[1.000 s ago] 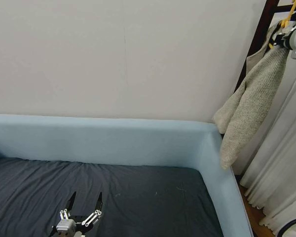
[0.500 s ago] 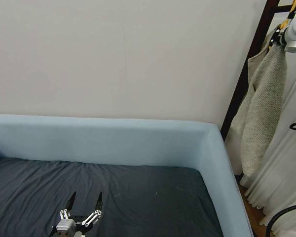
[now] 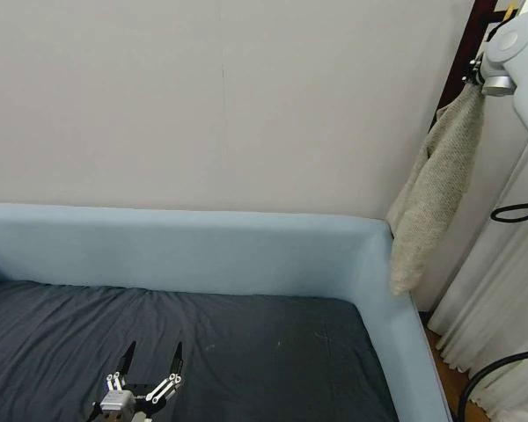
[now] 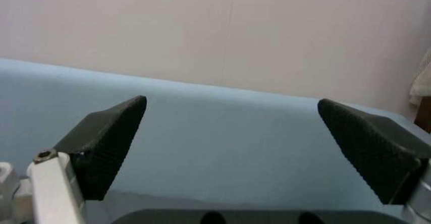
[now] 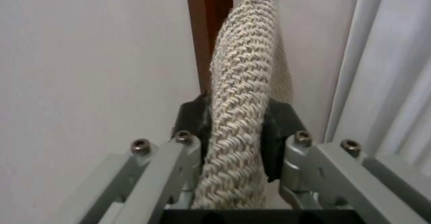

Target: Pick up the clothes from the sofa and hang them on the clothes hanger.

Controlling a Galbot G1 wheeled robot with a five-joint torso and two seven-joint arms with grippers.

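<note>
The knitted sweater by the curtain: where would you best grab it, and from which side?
Probably the top, where the knitted sweater bunches into a narrow fold that fits between fingers; lower down it hangs wide and loose. Come from the front, facing the wooden post, as the right gripper grips it.

No text, label or number is legible on the sofa [image 3: 202, 255], knitted garment [image 3: 436, 189] or wall [image 3: 220, 97].

— What's carrying things here?
— A pale blue upholstered sofa [image 3: 246, 251], backrest on the far side, one arm at the right.
— Anything lying on it?
— A dark grey fabric sheet [image 3: 273, 360] spread over the seat, faintly creased.
</note>
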